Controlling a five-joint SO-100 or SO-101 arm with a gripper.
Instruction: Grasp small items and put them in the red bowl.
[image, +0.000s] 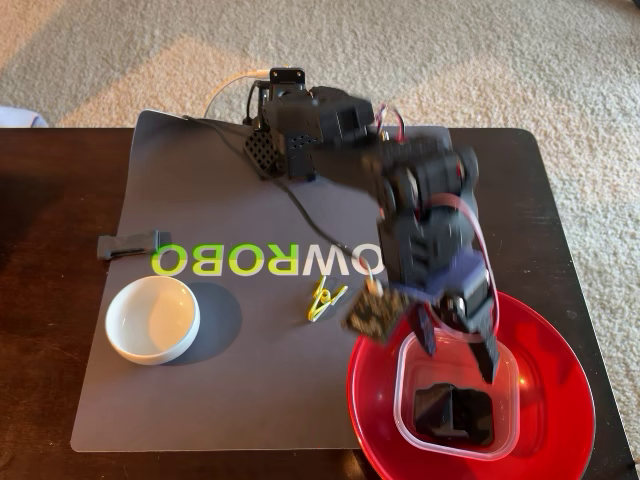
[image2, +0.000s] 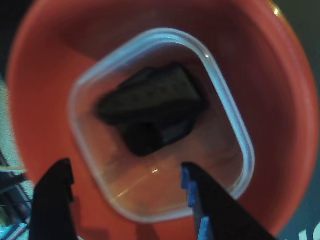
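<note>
gripper (image: 462, 362) hangs wide open, empty, over the clear tub (image: 458, 398) in the red bowl (image: 560, 400); lifting carelessly might snag the tub's far rim.

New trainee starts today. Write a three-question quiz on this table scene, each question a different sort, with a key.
1. True or false: the clear square plastic tub sits inside the glossy red round bowl.
2. What lies in the tub? A) yellow-green clothespin B) black plastic part C) nothing
3. Fill in: the small white round bowl rests on the grey ____.

Key: 1 true. 2 B, the black plastic part; the yellow-green clothespin lies on the mat. 3 mat. The gripper hangs open over the tub.
</note>
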